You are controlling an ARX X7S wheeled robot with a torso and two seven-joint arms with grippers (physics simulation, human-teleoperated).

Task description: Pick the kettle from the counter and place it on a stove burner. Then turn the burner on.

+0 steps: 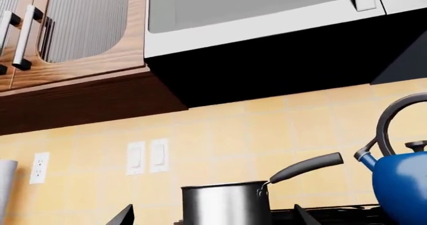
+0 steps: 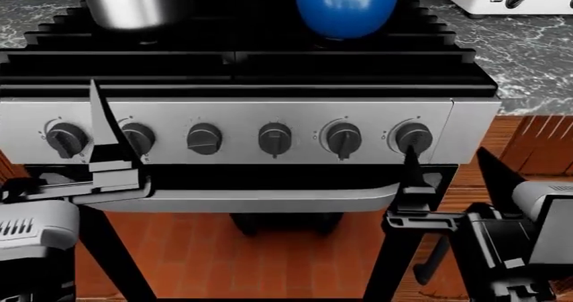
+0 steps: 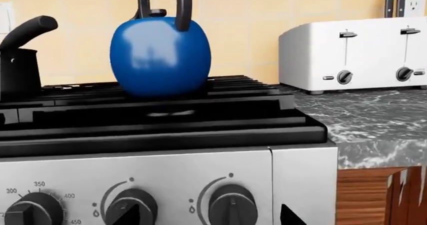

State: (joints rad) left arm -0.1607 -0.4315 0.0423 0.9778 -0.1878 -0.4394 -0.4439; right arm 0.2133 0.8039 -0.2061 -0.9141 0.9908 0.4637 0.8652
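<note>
The kettle is set upright on the black grates at the stove's rear right, held by neither arm; the burner under it is hidden. A steel saucepan is seen at rear left. The right gripper is held with fingers spread apart, one fingertip just at the rightmost knob, contact unclear. The left gripper is parked in front of the left knobs; both fingers are shown spread apart, so it is open. A toaster stands on the counter.

L pincer open, R pincer open, both raised, empty
</note>
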